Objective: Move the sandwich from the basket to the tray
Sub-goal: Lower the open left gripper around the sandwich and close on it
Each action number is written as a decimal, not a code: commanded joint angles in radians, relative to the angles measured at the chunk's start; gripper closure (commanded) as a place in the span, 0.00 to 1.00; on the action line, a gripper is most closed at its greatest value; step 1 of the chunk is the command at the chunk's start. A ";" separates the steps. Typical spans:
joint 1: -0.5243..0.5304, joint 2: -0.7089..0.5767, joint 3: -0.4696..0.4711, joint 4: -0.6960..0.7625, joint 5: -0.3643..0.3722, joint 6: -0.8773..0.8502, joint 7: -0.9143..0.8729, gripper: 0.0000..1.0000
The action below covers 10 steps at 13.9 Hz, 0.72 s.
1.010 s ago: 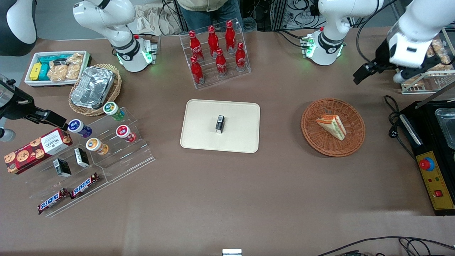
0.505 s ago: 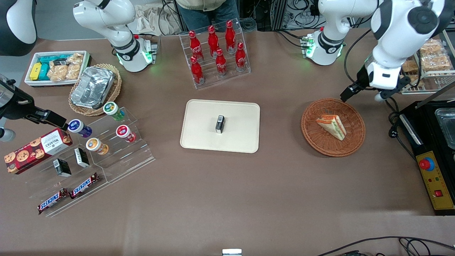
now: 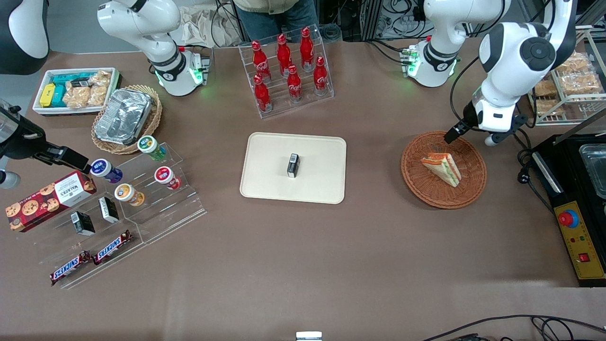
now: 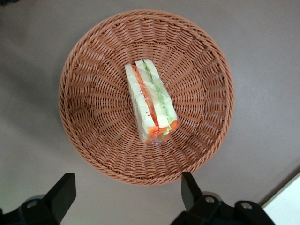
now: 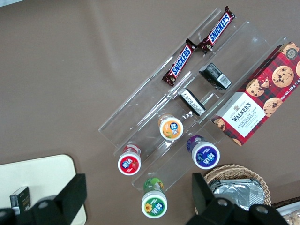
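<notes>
- The tabletop point(image 3: 303, 246) carries everything we work with: the tray point(image 3: 265, 184) sits mid-table, and the basket point(image 3: 473, 187) lies well apart from it, toward the working arm's end.
- The tray is not bare: a small dark box point(image 3: 293, 165) stands near its middle. We judge that a careless drop could knock the box over or leave the sandwich leaning on it.
- The basket holds the sandwich point(image 3: 442, 168), which lies on its side near the centre with its layered filling showing, wrapped in what looks like clear film.
- The film looks slick and the bread soft; we judge a hard squeeze would crush the wedge, while a light one could let it slip out on the way.
- Our pincer point(image 4: 126, 197) hovers above the basket's rim on the side farther from the front camera, fingers spread wide apart and holding nothing.
- It is not yet centred over the sandwich, so a straight descent risks a finger catching the wicker and dragging the basket.
</notes>
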 commanded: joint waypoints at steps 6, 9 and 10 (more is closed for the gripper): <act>0.003 0.110 0.008 -0.004 -0.007 0.131 -0.066 0.00; 0.003 0.156 0.008 -0.004 -0.005 0.178 -0.100 0.00; 0.004 0.164 0.008 -0.004 -0.004 0.186 -0.105 0.00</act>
